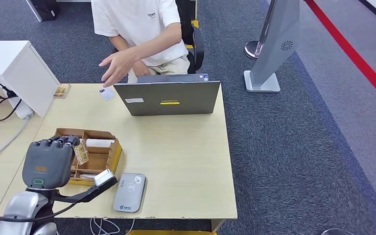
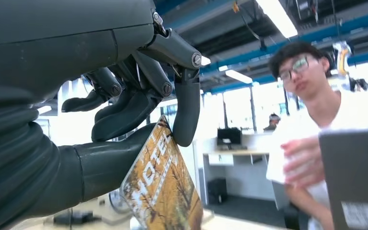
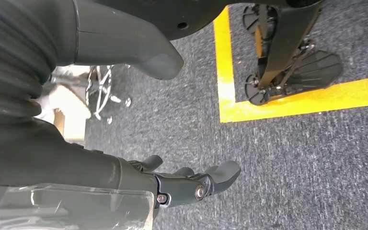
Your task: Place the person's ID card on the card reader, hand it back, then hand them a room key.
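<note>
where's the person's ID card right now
In the head view the ID card lies flat at the table's far edge, on the robot's left side, just left of the laptop and under the person's hand.

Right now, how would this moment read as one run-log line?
left hand: pinches room key card above wooden organizer | right hand: hangs open over floor | ID card: on table near person's hand | card reader: bare

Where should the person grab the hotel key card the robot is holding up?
Probably the free lower end. The left hand pinches the key card by its top edge between thumb and a finger, and the rest hangs clear below, tilted. Coming from the person's side, below the fingers, avoids bumping the hand.
</note>
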